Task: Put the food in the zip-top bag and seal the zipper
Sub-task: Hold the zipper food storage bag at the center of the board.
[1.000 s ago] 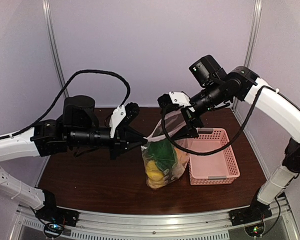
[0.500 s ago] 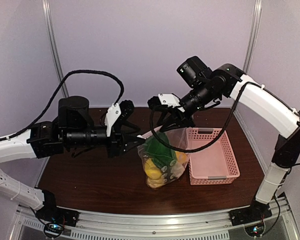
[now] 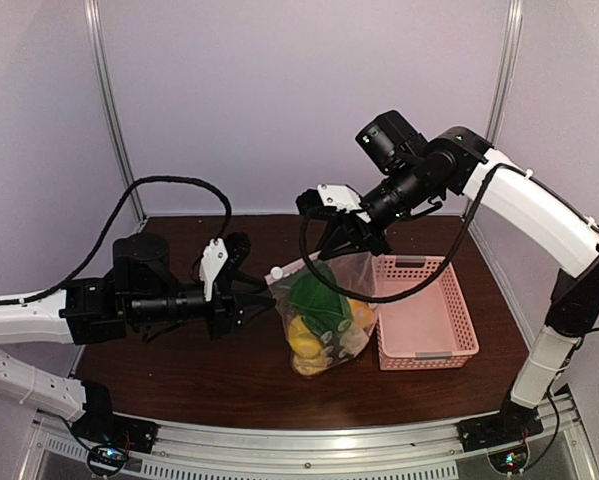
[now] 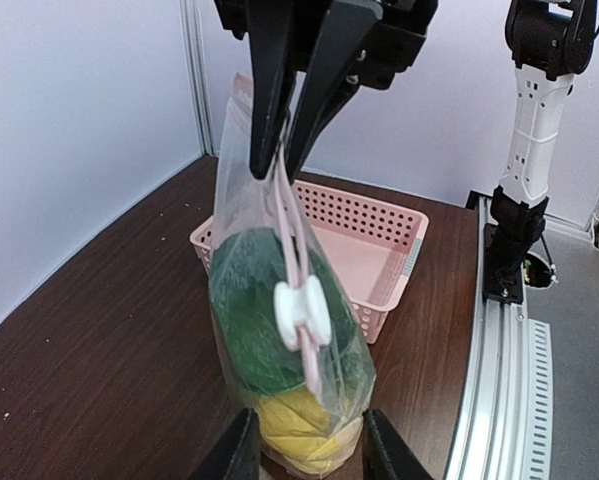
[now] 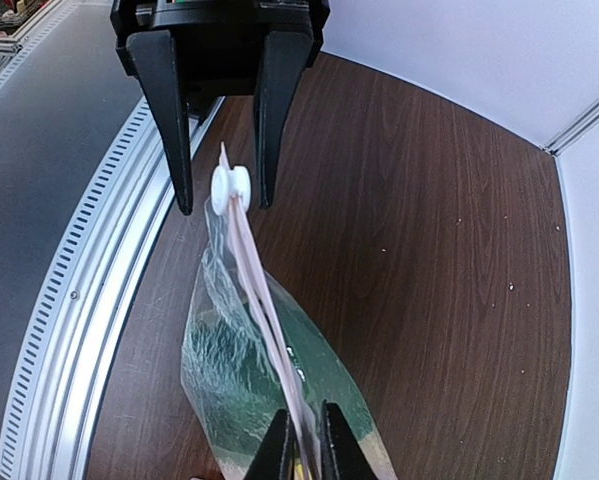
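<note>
Clear plastic zip-top bag stands on the dark wood table, just beside the pink basket, and it's stuffed with a green vegetable and yellow lemons. Right gripper is pinched tight on the zipper, holding the mouth edge up. Left gripper sits partly spread, fingers either side of the white slider tab. Can't tell if they touch it.

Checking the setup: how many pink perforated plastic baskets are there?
1: the pink perforated plastic basket stands just right of the clear dotted zip-top bag. No other shows.
</note>
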You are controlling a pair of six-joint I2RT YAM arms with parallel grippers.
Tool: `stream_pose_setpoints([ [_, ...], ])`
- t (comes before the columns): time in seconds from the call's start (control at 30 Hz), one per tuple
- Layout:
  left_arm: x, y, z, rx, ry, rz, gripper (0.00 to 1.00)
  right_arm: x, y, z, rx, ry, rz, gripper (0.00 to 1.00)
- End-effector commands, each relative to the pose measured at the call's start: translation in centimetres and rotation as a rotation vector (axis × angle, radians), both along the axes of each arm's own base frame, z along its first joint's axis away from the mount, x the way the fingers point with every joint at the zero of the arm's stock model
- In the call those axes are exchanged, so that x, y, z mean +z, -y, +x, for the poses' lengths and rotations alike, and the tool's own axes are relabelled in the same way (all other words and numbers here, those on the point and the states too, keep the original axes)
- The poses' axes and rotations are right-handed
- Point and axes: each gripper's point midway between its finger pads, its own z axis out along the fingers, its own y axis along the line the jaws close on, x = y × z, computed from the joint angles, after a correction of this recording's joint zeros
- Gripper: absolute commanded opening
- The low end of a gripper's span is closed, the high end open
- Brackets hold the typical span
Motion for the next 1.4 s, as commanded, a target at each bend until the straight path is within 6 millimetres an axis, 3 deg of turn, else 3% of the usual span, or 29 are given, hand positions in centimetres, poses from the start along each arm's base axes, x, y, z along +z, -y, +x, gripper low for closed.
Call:
stream_pose_setpoints([
  [0.0,3.1,0.3,0.4,0.02,0.028,-0.129,0.34,1.5,0.6,-0.6,-0.018,0.01,0.03,0.11],
  [0.17,3.6,0.7,0.5,0.014,0.027,-0.145,0.29,1.4,0.8,-0.8,-0.023,0.004,0.032,0.13],
  [0.4,3.3,1.1,0.7,0.012,0.025,-0.135,0.11,1.4,0.8,-1.1,-0.021,-0.008,0.039,0.17],
  [0.47,3.5,1.1,0.8,0.016,0.033,-0.137,0.07,1.4,0.7,-1.3,-0.012,-0.017,0.043,0.24],
  [0.57,4.2,1.1,0.9,0.019,0.052,-0.146,0.03,1.5,-0.2,-1.8,0.002,-0.042,0.059,0.46],
  [0.67,4.8,1.3,1.0,0.012,0.072,-0.13,0.01,1.4,-1.8,-2.3,0.009,-0.102,0.074,0.61],
  [0.9,4.9,1.8,1.3,0.005,0.103,-0.016,0.01,2.0,-4.0,-3.1,0.01,-0.205,0.118,0.59],
  [1.37,5.7,1.8,1.4,0.008,0.129,-0.012,0.01,2.4,-5.2,-3.6,0.005,-0.277,0.154,0.41],
])
